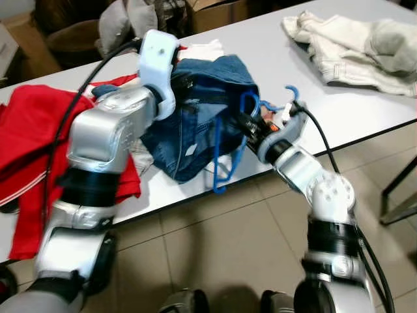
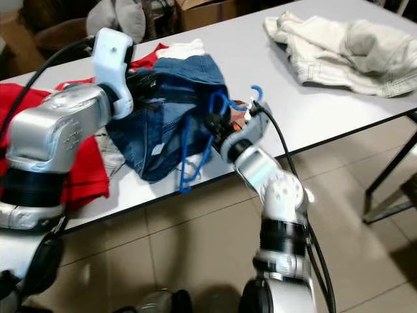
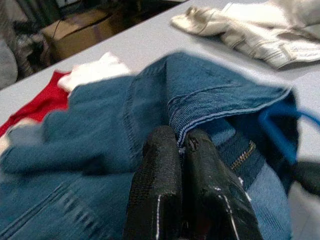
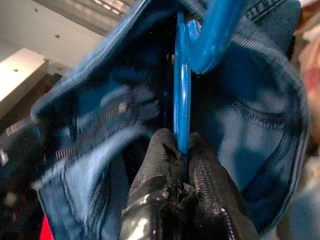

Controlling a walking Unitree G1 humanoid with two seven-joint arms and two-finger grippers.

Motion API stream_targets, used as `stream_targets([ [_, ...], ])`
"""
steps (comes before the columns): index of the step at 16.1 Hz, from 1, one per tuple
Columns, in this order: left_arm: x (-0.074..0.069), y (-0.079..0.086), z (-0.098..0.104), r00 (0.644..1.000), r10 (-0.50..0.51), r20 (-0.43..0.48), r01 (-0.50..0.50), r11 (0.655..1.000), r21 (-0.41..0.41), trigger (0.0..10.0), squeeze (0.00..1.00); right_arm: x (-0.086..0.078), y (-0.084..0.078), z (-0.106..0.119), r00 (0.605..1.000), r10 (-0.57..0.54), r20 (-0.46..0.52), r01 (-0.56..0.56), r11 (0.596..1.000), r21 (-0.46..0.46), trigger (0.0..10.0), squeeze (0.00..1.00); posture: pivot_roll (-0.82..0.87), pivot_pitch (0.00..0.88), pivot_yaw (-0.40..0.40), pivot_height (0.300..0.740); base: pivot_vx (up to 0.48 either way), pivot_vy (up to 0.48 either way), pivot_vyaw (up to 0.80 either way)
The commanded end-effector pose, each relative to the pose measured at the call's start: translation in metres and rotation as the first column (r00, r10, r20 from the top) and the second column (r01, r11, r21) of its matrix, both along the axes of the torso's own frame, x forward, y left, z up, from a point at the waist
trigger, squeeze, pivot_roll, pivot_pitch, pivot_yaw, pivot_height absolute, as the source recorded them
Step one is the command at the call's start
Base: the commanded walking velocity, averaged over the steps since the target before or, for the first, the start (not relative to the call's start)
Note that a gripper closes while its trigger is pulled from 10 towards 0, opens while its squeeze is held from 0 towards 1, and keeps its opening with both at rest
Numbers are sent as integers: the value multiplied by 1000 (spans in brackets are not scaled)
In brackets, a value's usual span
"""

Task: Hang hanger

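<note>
Denim jeans (image 1: 195, 111) lie heaped near the white table's (image 1: 260, 45) front edge, and your left gripper (image 3: 181, 145) is clenched on their waistband hem. Your right gripper (image 4: 182, 145) pinches a bar of the blue hanger (image 1: 228, 156), which sits half inside the jeans just ahead of those fingers. Red cloth (image 1: 32, 130) lies beyond your left arm.

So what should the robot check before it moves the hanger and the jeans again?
1. Right gripper pinches the blue hanger: ok.
2. Left gripper holds the jeans by the waistband edge: ok.
3. Hanger sits inside the jeans opening: ok.
4. Hanger hook free of cloth: ok.
5. Jeans lifted clear of the red garment: no.
6. Beige clothes lie apart on the table: ok.
</note>
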State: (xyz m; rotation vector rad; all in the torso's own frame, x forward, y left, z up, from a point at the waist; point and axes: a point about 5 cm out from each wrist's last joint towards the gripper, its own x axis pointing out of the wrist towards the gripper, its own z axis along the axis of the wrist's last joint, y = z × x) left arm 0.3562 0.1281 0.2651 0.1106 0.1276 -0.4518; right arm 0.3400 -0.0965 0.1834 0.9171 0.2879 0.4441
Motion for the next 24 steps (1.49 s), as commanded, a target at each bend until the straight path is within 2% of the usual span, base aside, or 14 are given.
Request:
stream_targets([
  [1,-4,12,1,1000,17,-8,-16,1000,22,0,0,5,3,5,1000,9,7,-10,999,43,10000,0,-67,64,86,740,0,0,0],
  [3,-12,18,-4,998,-10,-57,13,999,42,0,0,13,9,8,1000,20,5,-20,998,57,10000,0,-55,69,77,740,0,0,0],
  [5,-20,16,-3,994,-48,-102,47,999,-6,0,0,20,16,8,1000,19,3,-19,998,60,10000,0,-47,73,77,740,0,0,0],
  [7,-29,4,4,977,-148,-151,130,984,-125,0,0,29,21,11,1000,0,-6,1,994,108,10000,0,-44,73,82,740,0,0,0],
  [9,-34,-8,14,959,-233,-163,195,956,-221,0,0,34,25,13,1000,0,-8,1,992,123,10000,0,-41,75,87,740,0,0,0],
  [10,-39,-24,29,937,-317,-148,256,909,-328,0,0,39,31,16,1000,10,-3,-9,992,129,10000,0,-41,75,87,740,0,0,0],
  [14,-45,-39,47,902,-408,-144,294,822,-488,0,0,44,44,20,999,34,10,-35,990,134,10000,0,-27,72,94,740,0,0,0],
  [15,-44,-36,48,906,-393,-157,268,819,-507,0,0,44,46,21,999,41,16,-42,989,139,10000,0,-25,71,94,740,0,0,0],
  [16,-44,-33,48,918,-360,-167,246,847,-471,0,0,45,47,22,999,43,22,-46,989,140,10000,0,-21,70,94,740,0,0,0],
  [17,-43,-27,42,943,-289,-162,217,908,-358,0,0,45,48,22,998,49,30,-52,989,138,10000,0,-19,69,95,740,0,0,0],
  [18,-41,-23,35,954,-241,-176,177,932,-315,0,0,42,50,22,997,53,49,-59,990,131,10000,0,-24,70,98,740,0,0,0],
  [20,-43,-24,38,946,-267,-185,193,920,-342,0,0,43,48,22,998,30,64,-38,992,120,10000,0,-23,68,102,740,0,0,0],
  [22,-47,-24,44,932,-300,-200,205,897,-390,0,0,51,36,22,993,-95,65,86,987,132,10000,0,-21,65,104,740,0,0,0],
  [24,-47,-27,47,925,-328,-193,219,873,-436,0,0,54,35,21,987,-151,49,140,976,168,10000,0,-20,65,107,740,0,0,0],
])
